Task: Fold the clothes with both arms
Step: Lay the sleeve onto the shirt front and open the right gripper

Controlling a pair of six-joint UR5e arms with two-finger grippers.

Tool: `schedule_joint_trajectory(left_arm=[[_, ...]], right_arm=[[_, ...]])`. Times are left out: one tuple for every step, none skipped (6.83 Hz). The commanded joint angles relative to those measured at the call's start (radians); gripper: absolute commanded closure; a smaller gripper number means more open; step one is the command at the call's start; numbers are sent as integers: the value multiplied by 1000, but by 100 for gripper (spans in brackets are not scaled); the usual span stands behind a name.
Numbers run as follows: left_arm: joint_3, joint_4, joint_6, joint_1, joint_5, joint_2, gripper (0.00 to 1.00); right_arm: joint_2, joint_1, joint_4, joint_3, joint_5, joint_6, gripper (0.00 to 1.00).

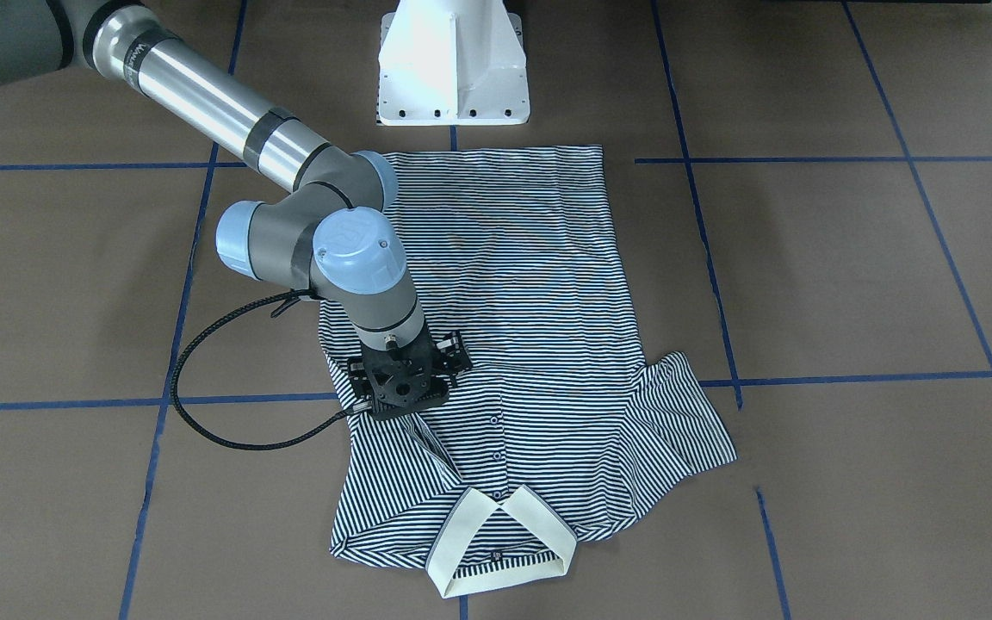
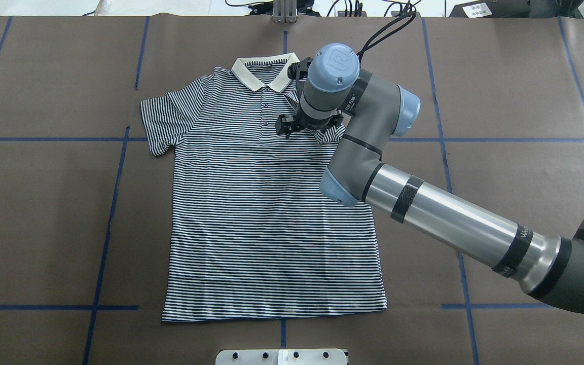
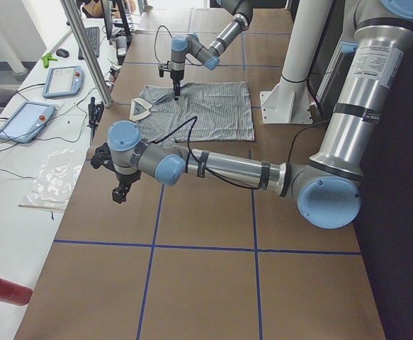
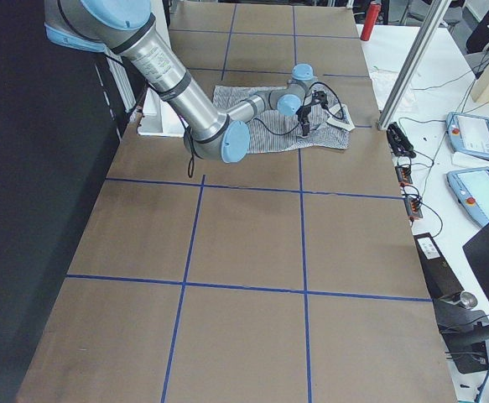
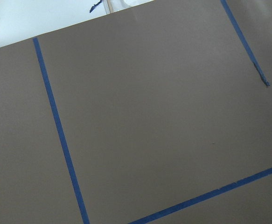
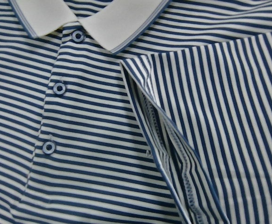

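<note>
The striped polo shirt (image 1: pixel 530 284) (image 2: pixel 266 218) lies face up and flat on the brown table, its cream collar (image 1: pixel 496 534) (image 2: pixel 264 71) on the side far from the robot. One sleeve (image 6: pixel 219 116) is folded inward over the chest beside the button placket (image 6: pixel 56 88). The other sleeve (image 2: pixel 162 119) is spread out. My right gripper (image 1: pixel 406 392) (image 2: pixel 304 124) points down just above the folded sleeve. It is open. My left gripper (image 3: pixel 119 193) hovers over bare table well away from the shirt, and it is open.
The white pedestal base (image 1: pixel 453 69) stands at the shirt's hem side. Blue tape lines (image 5: pixel 56 121) grid the table. A side bench holds teach pendants (image 3: pixel 25 120) and cables, a metal post (image 3: pixel 86 49) rises by it, and a red cylinder (image 3: pixel 4 290) lies near the corner.
</note>
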Motion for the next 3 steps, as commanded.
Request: schedule_joint_trajectory(left_arm=[[0,0,0,0,1,-6,0],[-3,5,-12,0,-1,-12,0],[-17,-4,-96,21,-1,-15,0]], right_arm=[[1,-22,0,29,3,46,0],[4,-22,-3,51,44,72,0],[9,-14,-27,69,78,75,0]])
